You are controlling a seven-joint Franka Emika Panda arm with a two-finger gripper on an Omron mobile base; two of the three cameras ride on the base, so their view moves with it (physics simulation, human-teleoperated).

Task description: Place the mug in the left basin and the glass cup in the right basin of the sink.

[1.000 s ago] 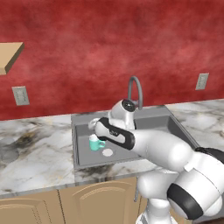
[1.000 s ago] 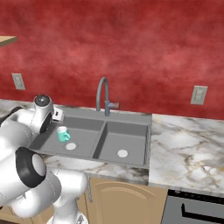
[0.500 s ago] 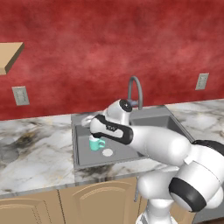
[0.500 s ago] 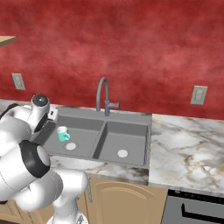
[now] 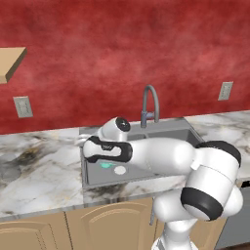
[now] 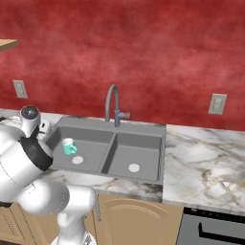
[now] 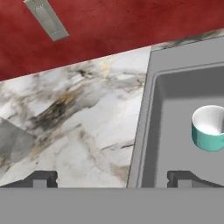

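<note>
Mug (image 6: 68, 146), teal with a pale inside, stands upright on the floor of the left basin (image 6: 91, 143), the wider compartment of the dark grey sink (image 6: 112, 125). In the right base view it sits at about ten o'clock from that basin's round white drain (image 6: 77, 160), near it but apart, with its handle turned toward the drain side. In the hand view the mug (image 7: 211, 127) shows at three o'clock, cut by the frame edge, inside the basin wall (image 7: 151, 131).

The hand (image 7: 111, 177) stands wide open and holds nothing: its two dark fingertips (image 7: 41, 179) rise far apart at the bottom of the hand view, one over the marble tabletop (image 7: 74, 127) and the other over the basin, so the sink's rim lies between them. In the left base view the hand's end is hidden behind the arm's wrist.

The right basin (image 6: 136, 153), narrower, lies at three o'clock of the divider with its own white drain (image 6: 134, 168). The arched grey tap (image 6: 114, 103) rises at twelve o'clock behind the divider. A wall socket (image 7: 46, 18) sits on the red wall at eleven o'clock in the hand view.
</note>
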